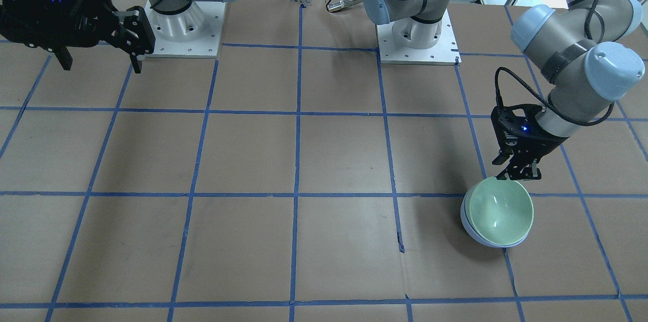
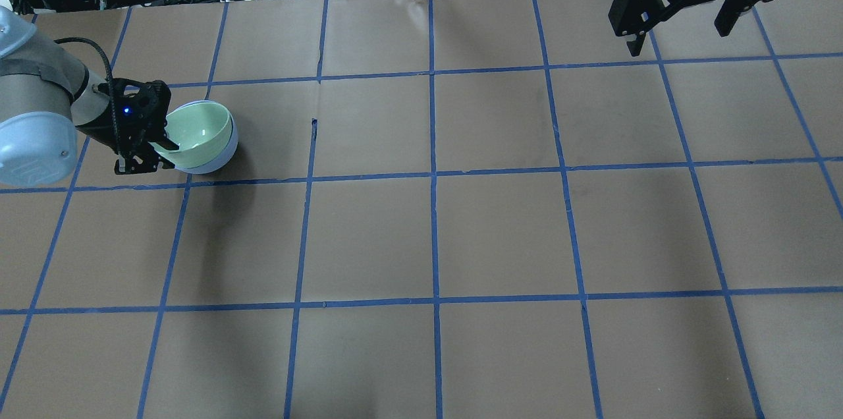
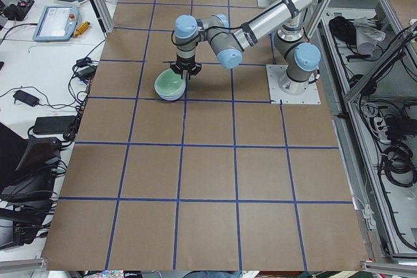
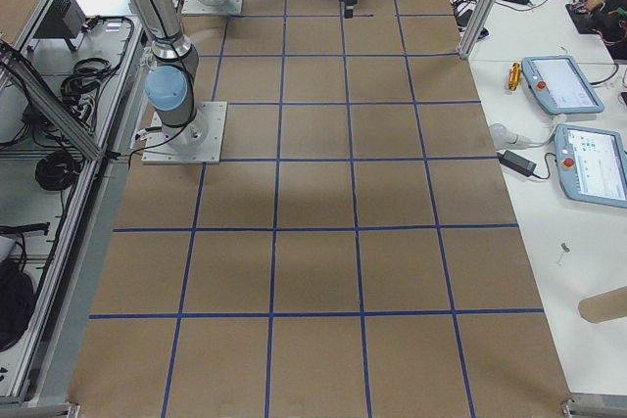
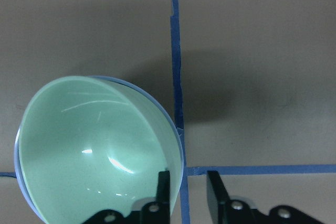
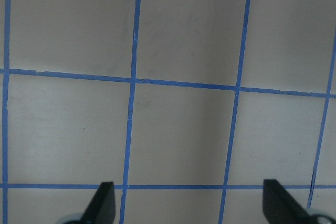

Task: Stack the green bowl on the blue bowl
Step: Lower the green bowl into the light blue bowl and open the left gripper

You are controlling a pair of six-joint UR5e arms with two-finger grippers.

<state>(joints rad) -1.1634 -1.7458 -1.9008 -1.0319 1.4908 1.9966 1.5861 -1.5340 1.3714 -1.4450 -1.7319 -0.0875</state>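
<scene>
Lining the brown-papered table (image 2: 500,234), blue tape (image 2: 433,174) forms a grid.

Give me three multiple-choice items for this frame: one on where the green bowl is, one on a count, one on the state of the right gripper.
1. Where is the green bowl?
A. On the table beside the blue bowl
B. Lifted in the right gripper
C. Nested in the blue bowl

2. How many bowls are on the table?
A. One
B. Two
C. Three

3. What is the state of the right gripper?
A. Open and empty
B. Shut on the green bowl
C. Shut on the blue bowl

Answers:
1 C: the green bowl sits tilted inside the blue bowl, whose edge shows around it.
2 B: only these two bowls show in any view.
3 A: the right gripper hangs far from the bowls, fingers wide apart with only table between them in its wrist view.
</scene>
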